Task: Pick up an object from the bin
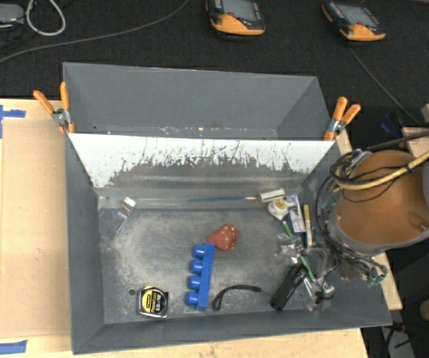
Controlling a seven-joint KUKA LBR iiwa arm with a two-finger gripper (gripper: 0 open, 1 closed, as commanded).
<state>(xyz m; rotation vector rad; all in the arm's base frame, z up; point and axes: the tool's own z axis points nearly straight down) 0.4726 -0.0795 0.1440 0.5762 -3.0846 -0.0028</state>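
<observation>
**Black stick-shaped thing (pixel 287 289) lay by the gripper (pixel 312 282), right of the blue studded block (pixel 199 276)**

You could not tell whether the jaws stood apart or together, as cables and metal parts crowded them. You saw the black stick-shaped thing tilted just beside the gripper, well to the block's right. A black cord (pixel 236 293) curled between the block and the stick. A reddish lump (pixel 224 237) sat just beyond the block's far end, and a yellow-and-black tape measure (pixel 153 302) lay near its left.
</observation>
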